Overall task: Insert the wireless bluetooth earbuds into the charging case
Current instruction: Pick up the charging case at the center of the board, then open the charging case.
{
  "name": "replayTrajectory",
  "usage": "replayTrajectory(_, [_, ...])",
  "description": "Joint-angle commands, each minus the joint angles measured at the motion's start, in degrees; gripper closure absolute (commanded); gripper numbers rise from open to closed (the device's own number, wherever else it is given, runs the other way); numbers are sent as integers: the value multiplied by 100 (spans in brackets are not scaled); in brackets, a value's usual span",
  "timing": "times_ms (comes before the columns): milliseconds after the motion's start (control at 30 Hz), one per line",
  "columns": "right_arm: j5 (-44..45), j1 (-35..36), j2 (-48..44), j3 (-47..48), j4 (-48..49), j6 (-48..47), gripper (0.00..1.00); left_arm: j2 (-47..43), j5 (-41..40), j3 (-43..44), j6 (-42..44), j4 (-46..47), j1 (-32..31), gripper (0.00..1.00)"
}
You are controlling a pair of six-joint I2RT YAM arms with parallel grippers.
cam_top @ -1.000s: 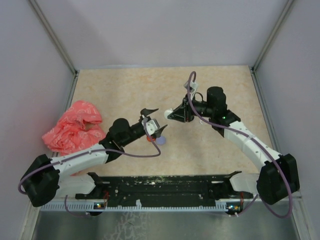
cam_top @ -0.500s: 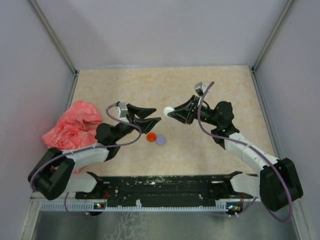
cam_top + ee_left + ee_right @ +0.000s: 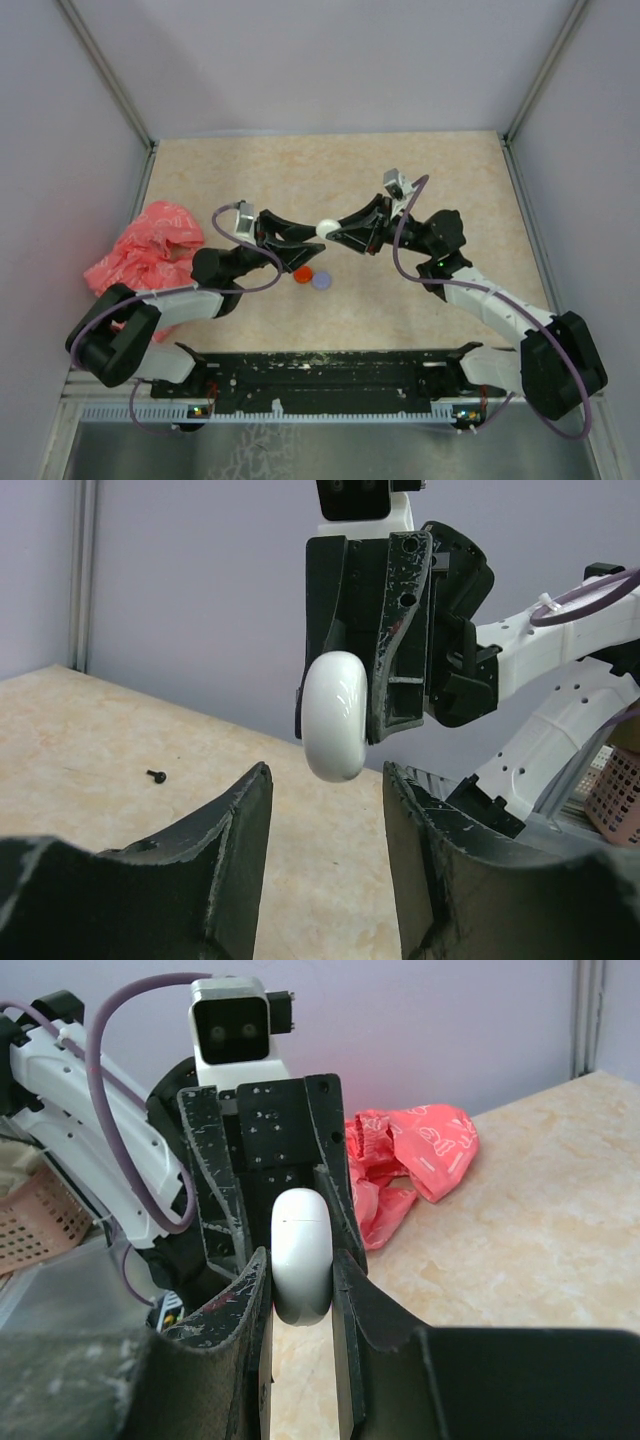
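1. The right gripper (image 3: 300, 1295) has its jaws clamped on the one white charging case (image 3: 300, 1255), which is held up in the air, clear of the counter (image 3: 250, 170).
2. The left gripper (image 3: 327, 772) meets it tip to tip. Its jaws stand apart with a gap between them, one on either side of the case's end. I can't tell whether they touch it.
3. I see no brand or lettering on the case's glossy shell.
4. Two arms in all, meeting above the middle of the counter.
5. Just below the meeting point lie two small round discs, side by side on the counter: one red disc (image 3: 302, 273) and one lilac disc (image 3: 321, 281).
6. One tiny black screw (image 3: 156, 776) lies alone on the counter, well apart from the jaws.
7. One crumpled pink bag (image 3: 150, 255) sits at the left edge. It has white print that is too creased to read.
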Motion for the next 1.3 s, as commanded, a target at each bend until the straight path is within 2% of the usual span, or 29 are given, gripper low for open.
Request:
replayTrajectory(0, [-180,148,106,39,679,20,95,-53,67,147,-154,737,31,48])
replayTrajectory(233, [-249,192,202,-70,898,49,94,13,78,96,-422,1140,57,60])
replayTrajectory(367, [-315,205,247,-106,929,69,92,82,177,99,-578,1389,61,62])
replayTrajectory(567, [-428,210,240,-45,748,-8,84,41,298,113,-556,1361,66,83])
replayTrajectory(633, [-426,210,187,9,498,-146,82,-18,301,83,-503,1319,68,95])
replayTrajectory(700, [-413,210,106,65,141,-376,81,-111,299,30,-399,1230,68,100])
replayTrajectory(833, [-329,210,-40,154,-435,-721,79,-312,224,-76,-169,994,72,98])
replayTrajectory(900, [-337,210,-63,178,-547,-765,82,-354,177,-117,-118,973,77,80])
replayTrajectory(967, [-400,210,-49,196,-575,-765,84,-378,121,-152,-134,1000,72,69])
replayTrajectory(1267, [-427,210,-42,198,-592,-760,84,-299,232,-120,-341,1214,112,56])
